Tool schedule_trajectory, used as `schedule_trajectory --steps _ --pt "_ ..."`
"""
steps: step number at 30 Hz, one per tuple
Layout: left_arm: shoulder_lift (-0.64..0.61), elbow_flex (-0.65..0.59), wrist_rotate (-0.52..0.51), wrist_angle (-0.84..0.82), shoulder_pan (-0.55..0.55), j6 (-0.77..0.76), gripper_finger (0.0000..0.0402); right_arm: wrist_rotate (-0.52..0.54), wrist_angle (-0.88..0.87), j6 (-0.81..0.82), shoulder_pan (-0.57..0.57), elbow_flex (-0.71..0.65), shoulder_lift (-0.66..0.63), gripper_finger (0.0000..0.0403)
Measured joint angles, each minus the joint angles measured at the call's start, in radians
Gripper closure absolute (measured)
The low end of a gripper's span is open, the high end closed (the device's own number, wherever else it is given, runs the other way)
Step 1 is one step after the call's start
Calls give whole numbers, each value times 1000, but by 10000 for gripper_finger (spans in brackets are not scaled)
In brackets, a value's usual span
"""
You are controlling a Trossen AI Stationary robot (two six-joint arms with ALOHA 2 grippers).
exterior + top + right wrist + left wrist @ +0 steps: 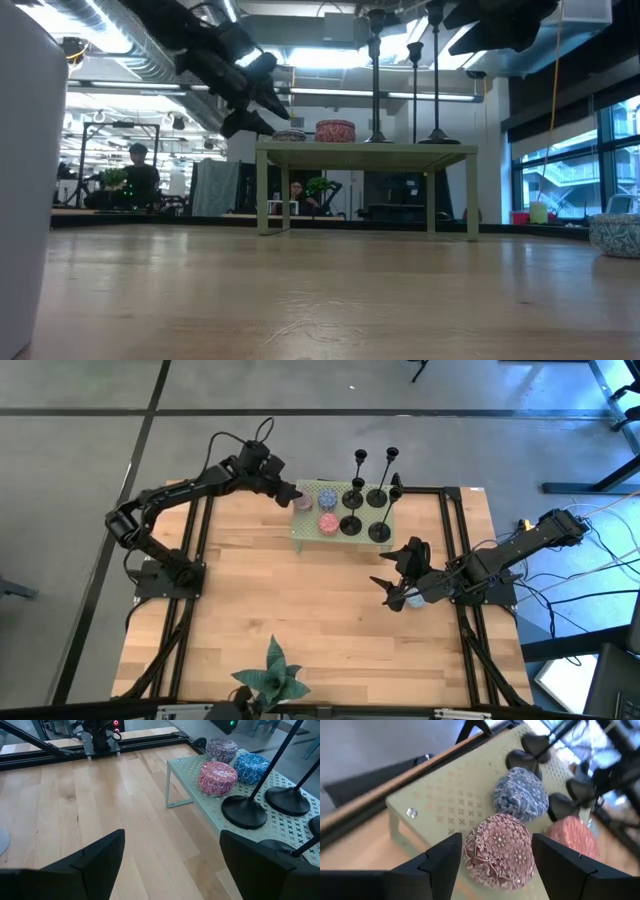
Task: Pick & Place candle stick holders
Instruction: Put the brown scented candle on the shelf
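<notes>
Notably, writing: none could be read on the shelf, the tins or the holders.
Landmark: a pale green perforated shelf (pixel 308 532) was seen standing on the wooden table (pixel 300 620), at its far side.
Candle stick holders (pixel 378 497): black discs with thin stems were stood upright on the shelf's right half.
Tins: a dark red patterned tin (pixel 500 851), a blue tin (pixel 520 793) and a pink tin (pixel 572 834) were grouped on the shelf's left half, beside the holders.
Left gripper (pixel 492 857): held spread apart just over the dark red tin, at the shelf's left end.
Right gripper (pixel 398 578): fingers parted, empty, held above the table in front of the shelf.
Plant (pixel 272 678): a green leafy plant was set well apart from the shelf, at the near edge.
Obstruction: the tins lay between the left gripper and the holders.
</notes>
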Motion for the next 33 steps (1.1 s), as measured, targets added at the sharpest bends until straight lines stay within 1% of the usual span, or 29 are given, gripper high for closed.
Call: schedule_trajectory --steps 4,9,12,14,16,17,21,24,28,29,33 --pt "-50 43 -1 -63 0 122 186 -5 -1 0 0 0 0 75" --pt "-168 65 -15 -143 -5 227 229 -8 -3 1 0 0 0 75" --pt "-236 66 -98 -229 -18 281 258 -10 -3 1 0 0 0 75" --pt "-258 66 -161 -310 -35 303 277 -10 -3 2 0 0 0 75" --pt "-262 62 -194 -381 -55 329 297 -10 -3 2 0 0 0 75" --pt "-263 52 -200 -391 -68 342 308 -10 -3 3 0 0 0 75" --pt "-248 -3 -220 -390 -126 354 357 -10 -3 3 0 0 0 75" --pt "-242 -31 -246 -356 -172 355 392 -10 -3 4 0 0 0 75" --pt "-235 -33 -248 -309 -220 352 398 -10 -3 4 0 0 0 75" --pt "-225 -33 -263 -302 -233 352 399 -10 -3 4 0 0 0 75" --pt "-186 -34 -392 -279 -270 316 399 -10 -3 4 0 0 0 75"
